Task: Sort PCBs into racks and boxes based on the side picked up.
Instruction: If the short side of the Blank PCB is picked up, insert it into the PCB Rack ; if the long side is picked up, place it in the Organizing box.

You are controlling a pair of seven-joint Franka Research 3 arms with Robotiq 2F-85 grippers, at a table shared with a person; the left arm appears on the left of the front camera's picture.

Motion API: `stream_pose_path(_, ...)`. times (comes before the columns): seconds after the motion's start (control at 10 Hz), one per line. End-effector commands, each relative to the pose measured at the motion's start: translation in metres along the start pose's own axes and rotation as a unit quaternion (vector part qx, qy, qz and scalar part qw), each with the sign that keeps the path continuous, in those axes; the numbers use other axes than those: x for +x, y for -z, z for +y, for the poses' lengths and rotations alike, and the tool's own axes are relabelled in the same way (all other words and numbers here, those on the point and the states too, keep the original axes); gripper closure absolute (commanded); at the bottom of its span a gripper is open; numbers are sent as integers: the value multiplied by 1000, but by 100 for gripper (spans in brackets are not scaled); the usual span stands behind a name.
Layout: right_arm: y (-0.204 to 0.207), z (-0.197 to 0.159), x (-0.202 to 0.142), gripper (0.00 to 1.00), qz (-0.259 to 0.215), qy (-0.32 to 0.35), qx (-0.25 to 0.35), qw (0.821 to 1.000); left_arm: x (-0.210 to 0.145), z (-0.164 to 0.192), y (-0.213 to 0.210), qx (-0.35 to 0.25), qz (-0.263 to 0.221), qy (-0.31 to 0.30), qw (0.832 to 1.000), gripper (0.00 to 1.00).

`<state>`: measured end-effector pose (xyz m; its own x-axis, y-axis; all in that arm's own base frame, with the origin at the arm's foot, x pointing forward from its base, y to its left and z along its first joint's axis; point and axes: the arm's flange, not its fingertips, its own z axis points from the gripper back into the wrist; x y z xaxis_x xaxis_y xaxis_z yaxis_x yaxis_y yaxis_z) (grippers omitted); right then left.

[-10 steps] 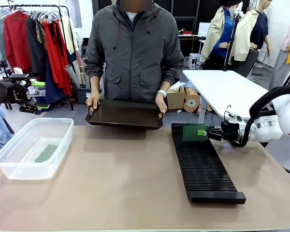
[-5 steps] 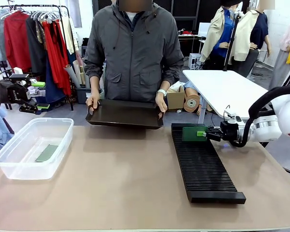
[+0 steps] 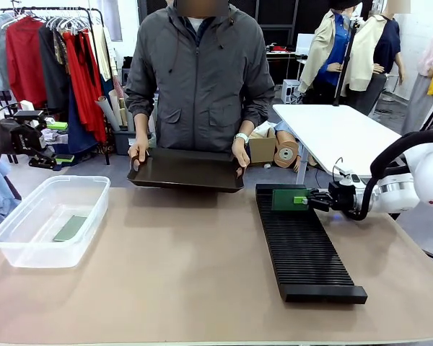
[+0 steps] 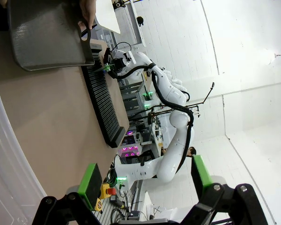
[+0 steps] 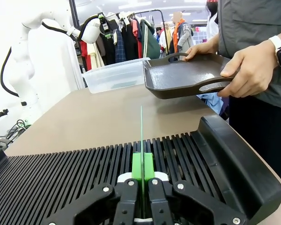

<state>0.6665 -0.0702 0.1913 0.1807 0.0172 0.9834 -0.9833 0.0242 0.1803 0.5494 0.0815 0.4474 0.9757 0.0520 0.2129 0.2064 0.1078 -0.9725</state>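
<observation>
- Pinching a PCB (image 5: 141, 136) edge-on, the right gripper (image 5: 142, 176) holds it upright over the rack (image 5: 75, 178) slots.
- Left gripper (image 4: 145, 180) fingers spread wide, nothing between them.

Ribbed black plastic rack (image 3: 304, 243), matt. Clear, glossy plastic tub (image 3: 49, 221). Smooth dark tray (image 5: 187, 75) with a dull sheen. Thin green PCB (image 5: 141, 136), smooth-edged. Tan tabletop (image 3: 173, 274), matt and even. Grey jacket (image 3: 200, 79) of smooth woven cloth.
</observation>
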Motion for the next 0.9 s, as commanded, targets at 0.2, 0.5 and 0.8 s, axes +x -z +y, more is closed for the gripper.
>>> stream_pose_path(0.2,-6,-16,-5,100,24,15,-22,999,-2,-2,-1,-3,2,-2,1000,0)
stream_pose_path(0.5,-4,-18,-2,98,22,19,-22,999,-2,-2,-1,-3,2,-2,1000,0)
stream_pose_path(0.8,-4,-17,4,44,8,9,-20,1000,-2,-2,-1,-3,2,-2,1000,0)
